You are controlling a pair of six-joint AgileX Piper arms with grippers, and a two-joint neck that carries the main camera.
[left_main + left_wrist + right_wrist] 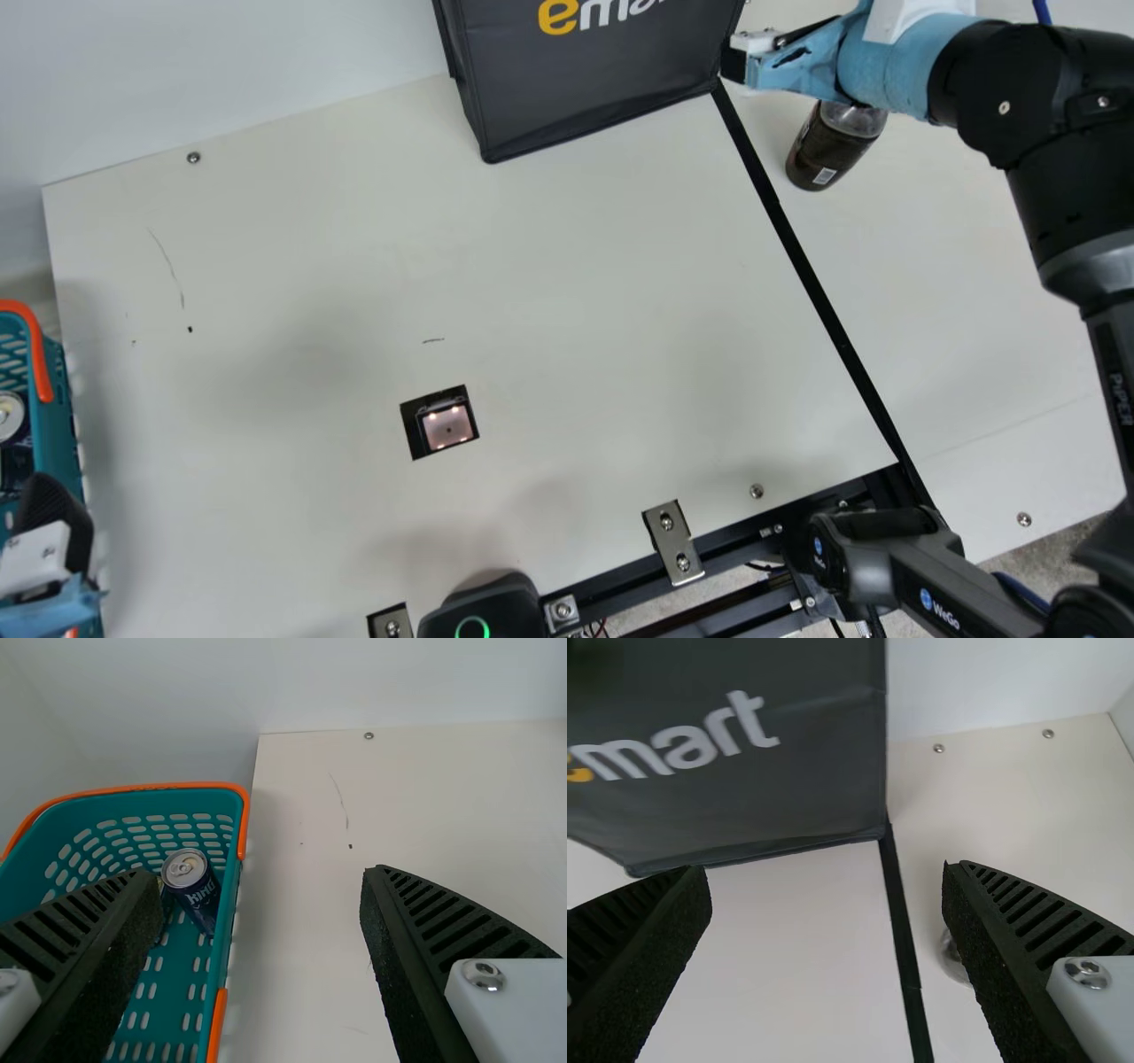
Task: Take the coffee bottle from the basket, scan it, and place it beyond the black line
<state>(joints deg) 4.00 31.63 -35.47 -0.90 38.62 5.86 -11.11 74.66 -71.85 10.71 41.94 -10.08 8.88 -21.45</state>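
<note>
Main view puts the right pincer (826, 884) in the upper right of the frame, released, its two ribbed fingers spread wide with nothing held between them. The coffee bottle (824, 158) lies just beside it, out of its grasp: in the main view it shows below the blue-wrapped wrist, partly hidden by it, and seems to stand upright. It is on the far side of the black line (824, 301), so the placing looks done (whether the scan registered, I cannot tell). The step in hand is likely the finish; the next move calls for easing the arm up and away without a finger or the wrist tipping the bottle.

Farther out, the dark bag (594, 80) sits at upper centre, and the scanner (447, 427) is set in the counter (310, 266) at lower centre-left. At the lower left, the left pincer (261, 890) is also released, near the basket (232, 904), which holds a dark can (197, 890).
</note>
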